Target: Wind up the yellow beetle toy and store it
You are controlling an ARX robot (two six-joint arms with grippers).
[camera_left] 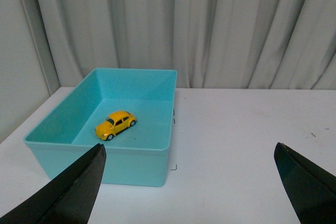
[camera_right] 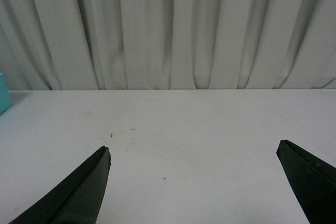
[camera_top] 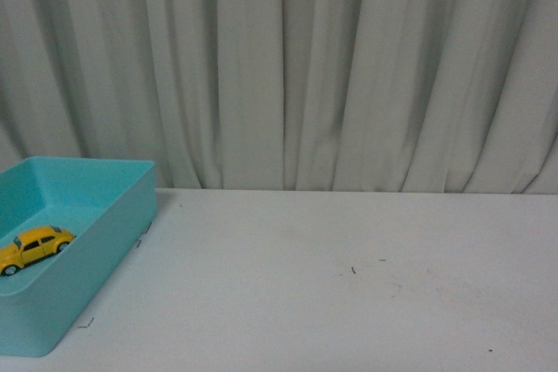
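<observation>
1. The yellow beetle toy (camera_top: 35, 247) sits on its wheels on the floor of a turquoise bin (camera_top: 113, 233), which stands at the left end of the white surface (camera_top: 349, 285).
2. In the left wrist view the yellow beetle toy (camera_left: 115, 125) lies near the middle of the bin's floor, set at a slant to the walls and touching none of them. The turquoise bin (camera_left: 152, 166) is open-topped and rectangular, and the toy is the only thing seen in it.
3. The left end effector (camera_left: 189, 182) is spread wide; its two dark fingers (camera_left: 68, 192) show at either side of the view. It hangs above the surface on the near side of the bin, apart from bin and toy, and grips nothing.
4. The right end effector (camera_right: 194, 182) is also spread wide and empty, with dark fingers (camera_right: 79, 192) over bare white surface. Only a sliver of the bin (camera_right: 3, 93) shows at the edge of that view.
5. Neither arm shows in the front view.
6. Pale pleated curtains (camera_top: 305, 67) hang behind the surface. A few small dark marks (camera_top: 353, 270) dot its top.
</observation>
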